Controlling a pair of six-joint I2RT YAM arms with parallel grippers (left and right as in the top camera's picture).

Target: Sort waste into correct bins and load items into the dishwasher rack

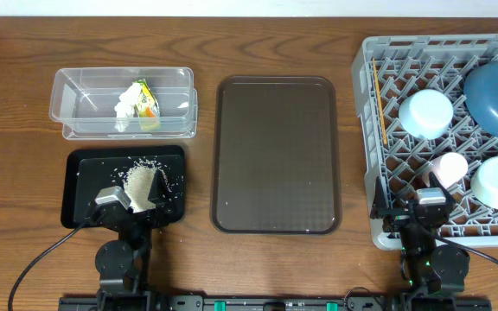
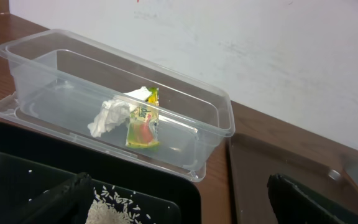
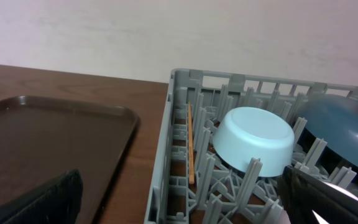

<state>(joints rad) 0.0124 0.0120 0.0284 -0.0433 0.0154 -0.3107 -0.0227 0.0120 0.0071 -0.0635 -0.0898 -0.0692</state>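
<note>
Overhead straight down on whole table (image 1: pixel 7 60), left wrist low, facing clear tub (image 2: pixel 224 115), right wrist low, facing rack (image 3: pixel 165 146)

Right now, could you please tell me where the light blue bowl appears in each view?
Overhead: light blue bowl, upper right, upside down in the grey rack.
Left wrist: not in it.
Right wrist: light blue bowl centre-right, in that rack.
Shared landmark: the brown tray, visible in all three views.
</note>
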